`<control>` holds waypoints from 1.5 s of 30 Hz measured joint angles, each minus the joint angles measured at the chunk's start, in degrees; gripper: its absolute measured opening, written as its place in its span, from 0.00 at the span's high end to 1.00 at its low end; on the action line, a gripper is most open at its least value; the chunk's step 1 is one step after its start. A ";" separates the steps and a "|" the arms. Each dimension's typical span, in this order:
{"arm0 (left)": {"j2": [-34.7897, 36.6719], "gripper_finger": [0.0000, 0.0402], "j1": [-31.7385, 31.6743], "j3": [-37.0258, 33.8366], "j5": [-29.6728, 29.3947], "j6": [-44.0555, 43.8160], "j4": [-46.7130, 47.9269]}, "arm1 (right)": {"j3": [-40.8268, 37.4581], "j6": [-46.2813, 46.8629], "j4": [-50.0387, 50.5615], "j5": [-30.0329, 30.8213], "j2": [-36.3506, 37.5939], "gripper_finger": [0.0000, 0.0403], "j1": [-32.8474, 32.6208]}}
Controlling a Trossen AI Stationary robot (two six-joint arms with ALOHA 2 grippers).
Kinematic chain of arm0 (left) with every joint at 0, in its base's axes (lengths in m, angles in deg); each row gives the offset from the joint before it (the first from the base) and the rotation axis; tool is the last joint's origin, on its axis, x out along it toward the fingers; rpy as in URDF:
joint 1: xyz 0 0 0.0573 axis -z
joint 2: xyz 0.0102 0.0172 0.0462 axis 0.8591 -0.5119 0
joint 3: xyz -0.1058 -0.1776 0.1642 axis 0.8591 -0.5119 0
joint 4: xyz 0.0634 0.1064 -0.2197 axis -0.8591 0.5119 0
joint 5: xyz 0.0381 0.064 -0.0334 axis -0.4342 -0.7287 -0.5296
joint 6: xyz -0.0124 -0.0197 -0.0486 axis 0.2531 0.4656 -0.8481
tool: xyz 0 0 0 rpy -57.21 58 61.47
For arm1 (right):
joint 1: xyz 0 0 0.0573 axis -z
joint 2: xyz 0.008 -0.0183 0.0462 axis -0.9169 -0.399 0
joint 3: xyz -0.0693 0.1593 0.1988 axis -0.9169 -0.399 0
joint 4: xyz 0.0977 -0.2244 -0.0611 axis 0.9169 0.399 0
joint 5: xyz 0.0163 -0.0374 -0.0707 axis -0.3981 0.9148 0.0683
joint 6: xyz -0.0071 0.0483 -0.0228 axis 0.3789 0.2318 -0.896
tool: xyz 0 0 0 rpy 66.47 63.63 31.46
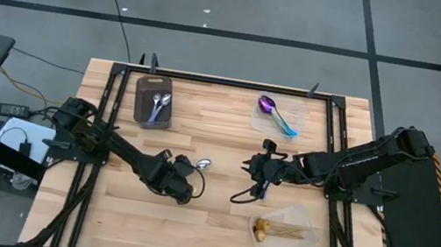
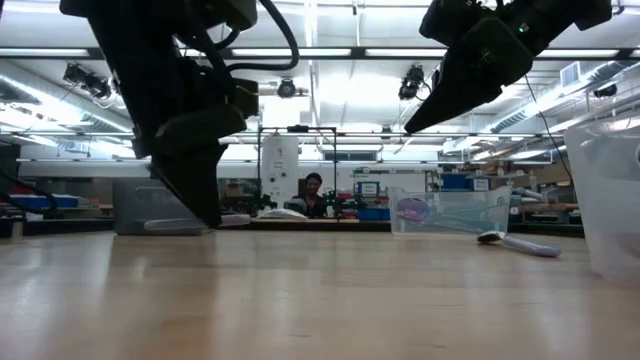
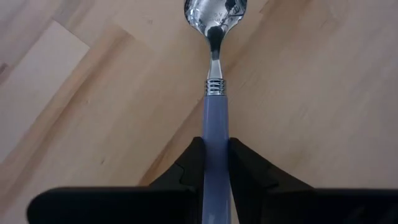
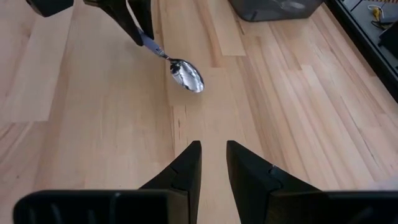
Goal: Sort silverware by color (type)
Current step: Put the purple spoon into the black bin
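Silverware sorting at mid-run: a silver-bowled spoon (image 3: 216, 93) with a pale blue handle is pinched by its handle in the left claw (image 1: 182, 169), just left of the bench's (image 1: 211, 237) centre, bowl pointing toward 1 o'clock and lying on or just above the wood. Gripping the handle end leaves the bowl free, which should make it easy to lay the spoon flat among its kind.

Its likely destination is the dark grey tray (image 1: 153, 100) at 11 o'clock, where two similar silver spoons (image 1: 158, 107) already lie. At 1 o'clock, a clear container (image 1: 279, 115) holds the iridescent purple spoons (image 1: 274, 112) with teal handles; at 5 o'clock, a second clear container (image 1: 285, 232) keeps the gold spoons (image 1: 274, 231). Each colour has its own holder, set well apart, so that the piles cannot mix.

The right claw (image 4: 213, 163) hangs above the bench just right of centre, its fingers slightly apart and holding nothing, pointed toward the spoon across the middle. It appears to be waiting its turn.

One other loose spoon shows on the bench, below the right arm, so the job isn't done yet.
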 joint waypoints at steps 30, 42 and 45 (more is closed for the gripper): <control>9.55 0.99 -0.01 0.21 -5.92 -1.69 13.70 | 0.00 0.00 0.19 0.02 0.00 0.79 0.00; 2.90 0.79 -1.04 0.16 -1.86 2.39 -12.25 | -0.02 0.38 -1.41 -0.07 -2.40 0.79 0.02; 0.62 0.70 -1.62 0.15 -1.18 2.67 -14.62 | 0.00 0.07 -2.65 -0.70 -3.11 0.79 0.02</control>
